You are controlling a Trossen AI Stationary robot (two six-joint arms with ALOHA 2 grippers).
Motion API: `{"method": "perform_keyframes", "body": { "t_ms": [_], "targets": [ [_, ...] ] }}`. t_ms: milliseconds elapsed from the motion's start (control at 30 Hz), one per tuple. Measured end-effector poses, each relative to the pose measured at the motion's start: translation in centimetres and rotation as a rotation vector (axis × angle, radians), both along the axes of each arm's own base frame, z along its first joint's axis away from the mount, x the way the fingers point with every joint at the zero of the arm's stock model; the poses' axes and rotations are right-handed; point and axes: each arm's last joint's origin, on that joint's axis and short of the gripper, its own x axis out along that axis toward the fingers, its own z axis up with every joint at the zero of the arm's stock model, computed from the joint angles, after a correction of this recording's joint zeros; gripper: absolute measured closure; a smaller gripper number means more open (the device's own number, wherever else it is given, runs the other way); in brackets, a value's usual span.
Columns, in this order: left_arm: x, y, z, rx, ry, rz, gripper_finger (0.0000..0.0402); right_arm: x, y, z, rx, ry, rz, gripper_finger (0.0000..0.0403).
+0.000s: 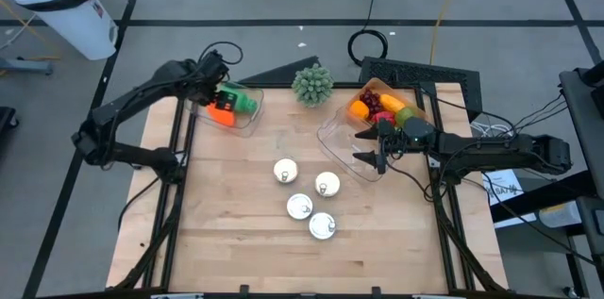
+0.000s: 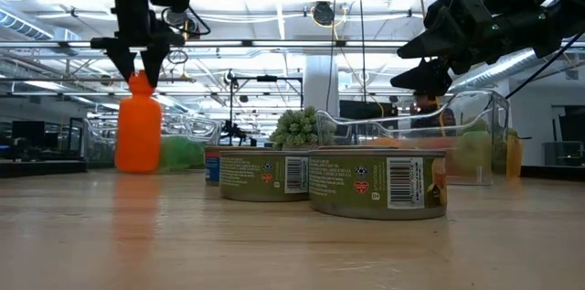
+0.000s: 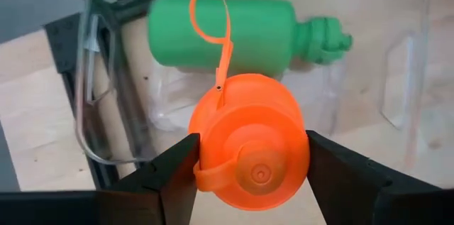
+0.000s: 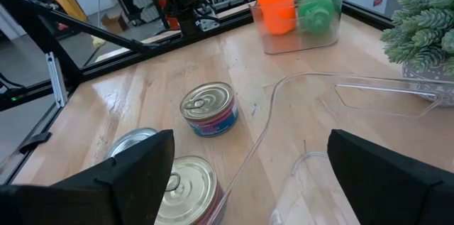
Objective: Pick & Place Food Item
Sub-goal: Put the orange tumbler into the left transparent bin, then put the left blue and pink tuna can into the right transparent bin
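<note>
An orange bottle (image 3: 248, 147) stands upright in a clear container (image 1: 247, 124) at the table's far left. A green bottle (image 3: 227, 30) lies on its side beside it. My left gripper (image 1: 215, 91) comes down from above and is shut on the orange bottle (image 2: 138, 130). My right gripper (image 1: 370, 159) hangs open at the right, over the near rim of an empty clear bin (image 4: 340, 90), with nothing between its fingers (image 4: 135, 175). Fruit pieces (image 1: 382, 108) fill an orange-brown tray behind that bin. My left gripper pinches the orange bottle between its two fingers (image 3: 177, 168), one on each side of its upper part (image 3: 206, 140). The fingers point steeply down onto it from above. The bottle is upright with its base low in the clear container; I cannot tell whether it rests on the floor.
Several tins (image 1: 299, 207) stand at the table's middle, near the empty bin's left side. A small green plant (image 1: 312, 85) sits at the far edge between container and fruit tray. Bare wood lies along the near half of the table (image 1: 236, 252).
</note>
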Motion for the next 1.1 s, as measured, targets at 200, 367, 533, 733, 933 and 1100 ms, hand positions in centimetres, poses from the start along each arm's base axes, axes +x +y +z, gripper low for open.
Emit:
{"method": "perform_keyframes", "body": {
  "t_ms": [200, 367, 533, 733, 933, 1100],
  "targets": [
    [-0.5, 0.5, -0.2, 0.003, 0.01, 0.009, 0.0149, 0.0, 0.0, 0.0, 0.0, 0.002, 0.0, 0.0048],
    [-0.6, 0.4, -0.3, -0.008, 0.023, 0.0, 0.0099, 0.0, 0.0, 0.0, 0.0, 0.003, 0.0, 0.0048],
    [-0.5, 0.4, -0.3, -0.005, 0.023, -0.006, 0.0057, 0.0, 0.0, 0.0, 0.0, 0.004, 0.0, 0.0048],
    [-0.5, 0.5, 0.2, 0.009, 0.01, -0.006, 0.0034, 0.0, 0.0, 0.0, 0.0, 0.004, 0.0, 0.0048],
    [-0.4, 1.0, 3.3, 0.091, -0.043, -0.036, 0.0038, 0.0, 0.0, 0.0, 0.0, 0.004, 0.0, 0.0048],
    [-0.8, 0.8, 8.1, 0.191, -0.13, -0.024, 0.0048, 0.0, 0.0, 0.0, 0.0, 0.004, 0.0, 0.0048]
  ]
}}
